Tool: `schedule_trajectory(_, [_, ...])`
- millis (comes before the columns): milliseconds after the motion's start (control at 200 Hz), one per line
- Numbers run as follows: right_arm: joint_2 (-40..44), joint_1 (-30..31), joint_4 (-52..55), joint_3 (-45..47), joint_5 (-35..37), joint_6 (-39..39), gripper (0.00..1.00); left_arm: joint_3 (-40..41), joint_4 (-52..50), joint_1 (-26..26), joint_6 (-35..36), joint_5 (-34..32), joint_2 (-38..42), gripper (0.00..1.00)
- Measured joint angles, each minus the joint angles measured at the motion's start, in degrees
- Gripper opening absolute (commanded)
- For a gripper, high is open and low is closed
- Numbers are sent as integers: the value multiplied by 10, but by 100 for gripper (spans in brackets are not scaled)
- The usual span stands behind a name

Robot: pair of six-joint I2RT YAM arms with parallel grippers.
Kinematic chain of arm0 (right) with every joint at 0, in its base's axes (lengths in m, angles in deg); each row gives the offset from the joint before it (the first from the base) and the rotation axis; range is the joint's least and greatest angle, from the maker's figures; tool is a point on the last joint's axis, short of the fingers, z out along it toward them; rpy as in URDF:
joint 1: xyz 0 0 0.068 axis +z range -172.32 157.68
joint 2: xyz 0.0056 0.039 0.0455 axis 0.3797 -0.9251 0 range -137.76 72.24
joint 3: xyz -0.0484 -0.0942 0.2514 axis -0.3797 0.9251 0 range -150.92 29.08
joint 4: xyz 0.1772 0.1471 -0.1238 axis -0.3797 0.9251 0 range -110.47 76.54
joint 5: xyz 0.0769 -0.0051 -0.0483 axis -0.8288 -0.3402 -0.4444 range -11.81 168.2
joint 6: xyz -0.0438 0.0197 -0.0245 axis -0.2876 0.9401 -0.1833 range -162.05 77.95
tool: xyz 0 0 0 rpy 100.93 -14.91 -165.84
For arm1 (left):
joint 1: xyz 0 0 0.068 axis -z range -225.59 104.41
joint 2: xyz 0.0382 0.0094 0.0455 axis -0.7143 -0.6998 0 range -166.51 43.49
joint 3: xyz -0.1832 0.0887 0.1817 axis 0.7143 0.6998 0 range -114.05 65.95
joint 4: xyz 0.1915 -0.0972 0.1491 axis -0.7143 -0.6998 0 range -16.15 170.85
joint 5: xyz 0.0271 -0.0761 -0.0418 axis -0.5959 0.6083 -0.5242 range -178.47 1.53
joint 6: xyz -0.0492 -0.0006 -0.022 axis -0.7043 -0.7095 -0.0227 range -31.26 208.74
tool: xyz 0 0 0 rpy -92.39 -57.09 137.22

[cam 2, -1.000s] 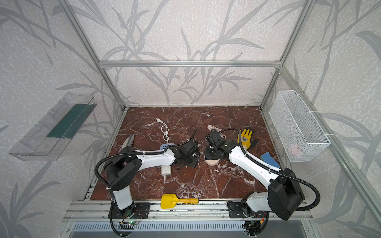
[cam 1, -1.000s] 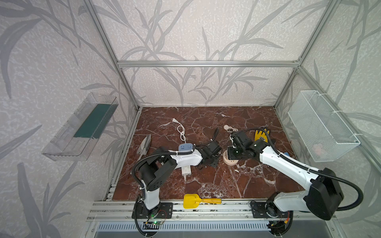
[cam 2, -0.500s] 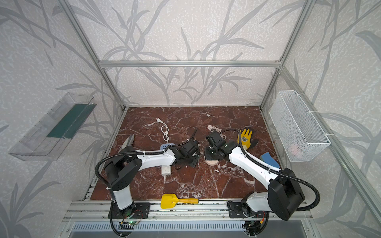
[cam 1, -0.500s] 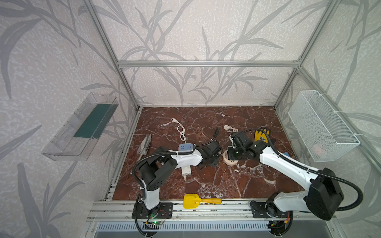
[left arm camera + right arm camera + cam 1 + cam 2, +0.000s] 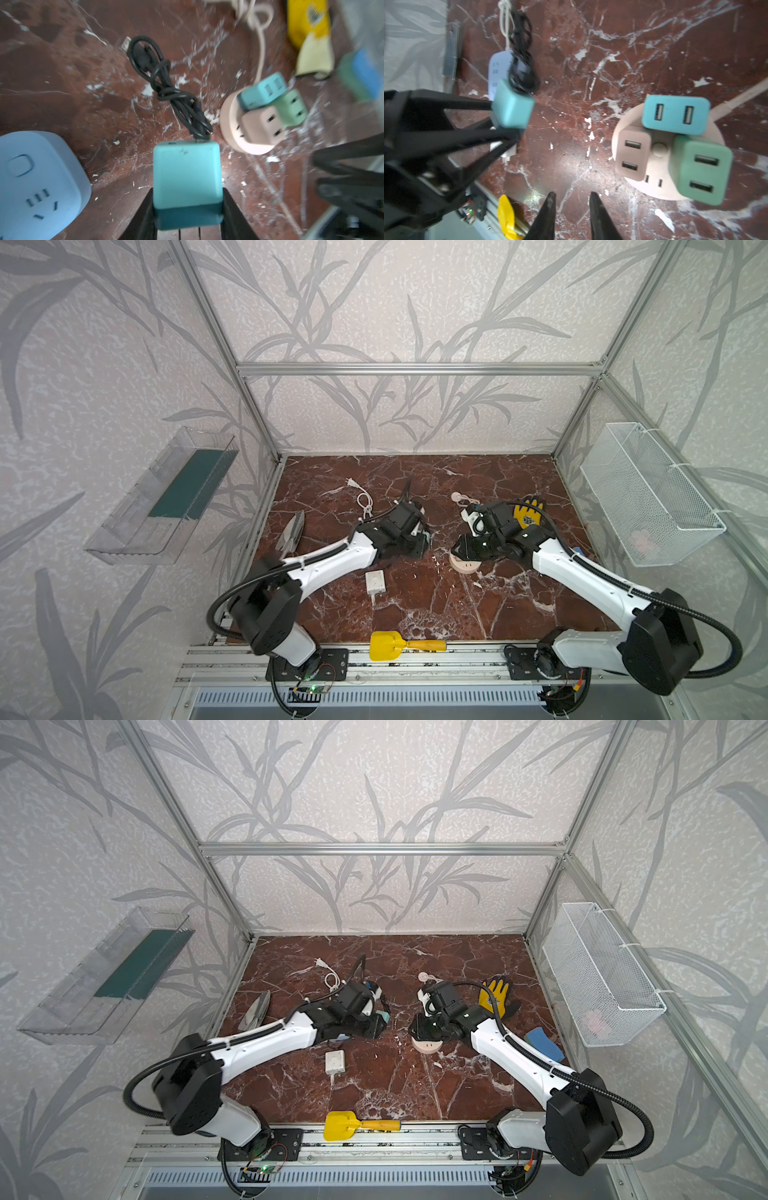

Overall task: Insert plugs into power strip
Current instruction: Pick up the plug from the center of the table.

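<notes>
My left gripper (image 5: 188,207) is shut on a teal cube plug (image 5: 187,174), held above the marble floor; a knotted black cable (image 5: 166,91) hangs from the cube. The cube also shows in both top views (image 5: 426,537) (image 5: 384,1018). A round pinkish power strip (image 5: 654,187) (image 5: 464,567) carries a teal cube (image 5: 675,116), a pink cube (image 5: 631,153) and a green cube (image 5: 699,170). My right gripper (image 5: 572,195) hangs open beside that strip with nothing between its fingers. A light blue power strip (image 5: 41,187) lies beside the left gripper. A white flat charger block (image 5: 375,581) lies near the left arm.
A yellow toy shovel (image 5: 388,645) lies at the front edge. A yellow glove (image 5: 525,514) and a blue sponge (image 5: 542,1042) are on the right, and grey shears (image 5: 291,531) on the left. A knotted white cord (image 5: 361,497) and a pink cord (image 5: 461,498) lie further back. A wire basket (image 5: 648,493) hangs on the right wall.
My right gripper's jaws have parted from shut. My left gripper has closed on the teal cube and lifted it, and my right arm stays about where it was.
</notes>
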Motion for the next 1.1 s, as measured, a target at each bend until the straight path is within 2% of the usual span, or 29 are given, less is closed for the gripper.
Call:
schedule_trajectory(115, [9, -24, -43, 13, -83, 13, 45, 31, 36, -67, -57, 96, 68, 0])
schedule_trajectory(270, [7, -56, -140, 42, -199, 65, 51, 97, 156, -111, -173, 243, 78, 0])
schedule_trajectory(355, [-2, -70, -212, 59, -255, 113, 55, 141, 281, -127, -271, 317, 65, 0])
schedule_trajectory(440, [-16, -82, -290, 74, -298, 169, 60, 173, 453, -139, -394, 370, 29, 0])
schedule_trajectory(555, [-43, -103, -435, 103, -346, 269, 62, 182, 696, -146, -554, 404, -54, 0])
schedule_trajectory(635, [-73, -112, -539, 115, -368, 340, 63, 181, 797, -147, -625, 422, -100, 0])
schedule_trajectory(830, [-123, -118, -706, 121, -394, 460, 64, 181, 901, -147, -693, 455, -116, 0])
schedule_trajectory(1100, [-171, -122, -829, 105, -414, 553, 66, 200, 943, -147, -709, 489, -111, 0])
